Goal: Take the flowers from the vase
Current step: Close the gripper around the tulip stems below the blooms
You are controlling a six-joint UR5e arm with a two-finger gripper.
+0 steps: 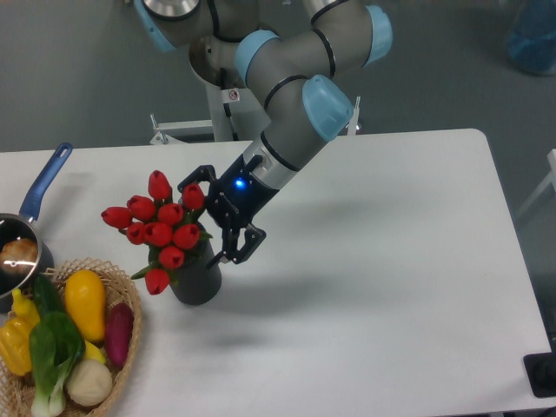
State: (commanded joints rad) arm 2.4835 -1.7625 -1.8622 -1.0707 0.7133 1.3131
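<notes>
The white bench point(391, 287) carried everything. The arm point(291, 95) reached down from twelve o'clock. At the bench's eight o'clock corner sat the wicker basket point(130, 347) of vegetables, with the saucepan point(26, 234) at nine o'clock. The flowers point(156, 230) stood in the vase point(198, 280), left of centre, leaning toward nine o'clock. The gripper point(217, 217) was right against their three o'clock side, jaws spread wide, upper finger beside a bud, gripping nothing.
</notes>
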